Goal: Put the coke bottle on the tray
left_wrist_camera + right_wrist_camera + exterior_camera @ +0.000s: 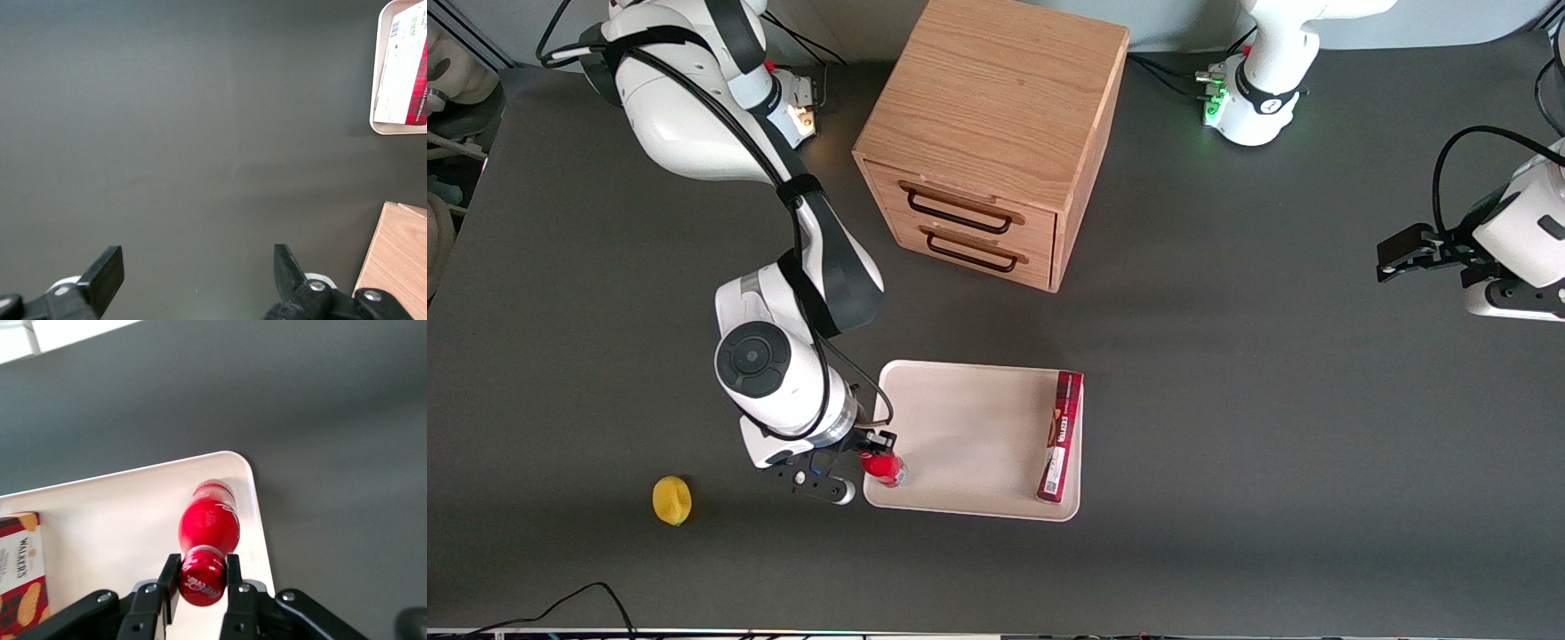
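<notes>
The small red coke bottle (884, 468) is upright over the corner of the cream-white tray (960, 427) that is nearest the front camera, at the working arm's end. My right gripper (874, 455) is above it and shut on its red cap. In the right wrist view the two black fingers (169, 577) press the cap on both sides, the bottle (209, 525) hangs below my gripper (202, 577), and its base sits just inside the tray's rounded rim (248, 480). I cannot tell whether the base touches the tray.
A flat red biscuit box (1061, 436) lies on the tray's edge toward the parked arm's end; it also shows in the right wrist view (20, 587). A yellow lemon (671, 500) lies on the table beside the working arm. A wooden two-drawer cabinet (996, 133) stands farther from the camera.
</notes>
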